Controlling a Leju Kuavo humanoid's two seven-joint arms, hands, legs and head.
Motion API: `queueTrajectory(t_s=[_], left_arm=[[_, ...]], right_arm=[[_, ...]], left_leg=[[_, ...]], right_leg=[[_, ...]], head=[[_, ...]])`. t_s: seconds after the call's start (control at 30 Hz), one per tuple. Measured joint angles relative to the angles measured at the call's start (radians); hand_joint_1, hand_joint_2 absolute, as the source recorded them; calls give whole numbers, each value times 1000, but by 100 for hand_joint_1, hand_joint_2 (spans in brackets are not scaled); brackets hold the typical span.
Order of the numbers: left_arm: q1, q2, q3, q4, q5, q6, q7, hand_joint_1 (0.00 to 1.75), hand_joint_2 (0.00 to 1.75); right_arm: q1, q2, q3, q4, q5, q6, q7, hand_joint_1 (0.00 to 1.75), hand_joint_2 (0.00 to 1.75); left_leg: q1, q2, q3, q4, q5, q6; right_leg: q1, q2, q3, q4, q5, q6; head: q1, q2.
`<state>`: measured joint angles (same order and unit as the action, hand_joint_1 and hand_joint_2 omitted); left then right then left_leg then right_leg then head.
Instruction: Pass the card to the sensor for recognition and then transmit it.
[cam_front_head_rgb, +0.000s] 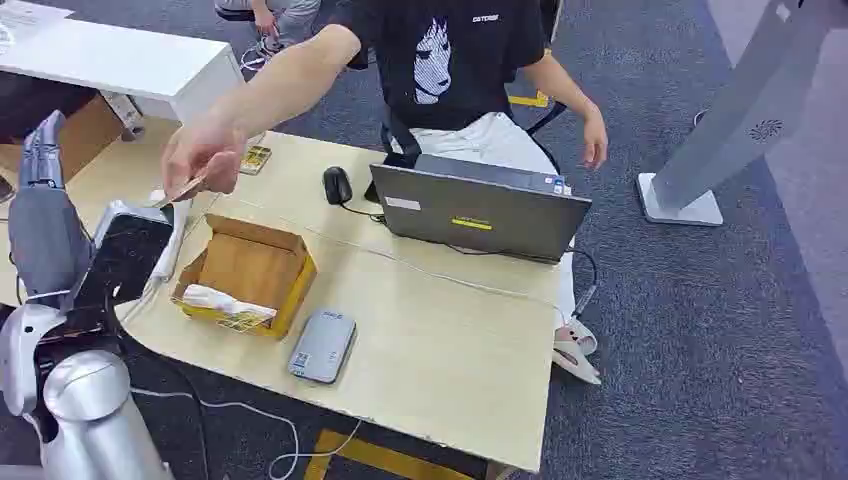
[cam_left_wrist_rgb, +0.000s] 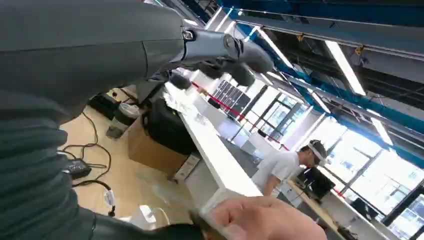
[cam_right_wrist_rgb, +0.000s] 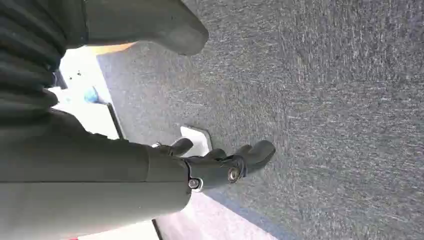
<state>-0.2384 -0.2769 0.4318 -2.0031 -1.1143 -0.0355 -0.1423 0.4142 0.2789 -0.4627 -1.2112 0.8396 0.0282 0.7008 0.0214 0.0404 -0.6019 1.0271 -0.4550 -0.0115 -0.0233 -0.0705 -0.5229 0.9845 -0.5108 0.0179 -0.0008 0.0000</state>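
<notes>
A person's hand (cam_front_head_rgb: 205, 150) reaches over the table and pinches a thin tan card (cam_front_head_rgb: 182, 190) just right of my left hand (cam_front_head_rgb: 42, 150). My left hand is raised with its fingers apart, holding nothing and a little apart from the card. In the left wrist view my left hand (cam_left_wrist_rgb: 220, 52) is empty, and the person's hand (cam_left_wrist_rgb: 265, 220) comes in close below it. A black-faced device in a white frame (cam_front_head_rgb: 128, 258) lies under the card. A flat grey reader (cam_front_head_rgb: 322, 346) rests nearer the table's front edge. My right hand (cam_right_wrist_rgb: 225, 162) hangs over grey carpet, fingers loosely apart and empty.
An open cardboard box (cam_front_head_rgb: 248, 268) with packaging inside sits between the black device and the grey reader. A laptop (cam_front_head_rgb: 478, 210) and a mouse (cam_front_head_rgb: 337, 185) lie further back, before the seated person. Cables cross the wooden table (cam_front_head_rgb: 450, 350). A white stand (cam_front_head_rgb: 735, 120) is at right.
</notes>
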Motion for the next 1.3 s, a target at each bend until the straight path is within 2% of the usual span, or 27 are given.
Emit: queueTrajectory(t_s=[1.07, 1.3], left_arm=[[4, 2, 32, 22, 12, -11, -24, 175, 175], [39, 27, 32, 63, -55, -18, -39, 175, 175]], right_arm=[[8, 0, 1, -21, -5, 10, 0, 0, 175], [14, 0, 9, -34, -5, 33, 0, 0, 175]], left_leg=[[0, 0, -1, 0, 0, 0], [0, 0, -1, 0, 0, 0]], right_leg=[[0, 0, 0, 0, 0, 0], [0, 1, -1, 0, 0, 0]], head=[[0, 0], [0, 0]])
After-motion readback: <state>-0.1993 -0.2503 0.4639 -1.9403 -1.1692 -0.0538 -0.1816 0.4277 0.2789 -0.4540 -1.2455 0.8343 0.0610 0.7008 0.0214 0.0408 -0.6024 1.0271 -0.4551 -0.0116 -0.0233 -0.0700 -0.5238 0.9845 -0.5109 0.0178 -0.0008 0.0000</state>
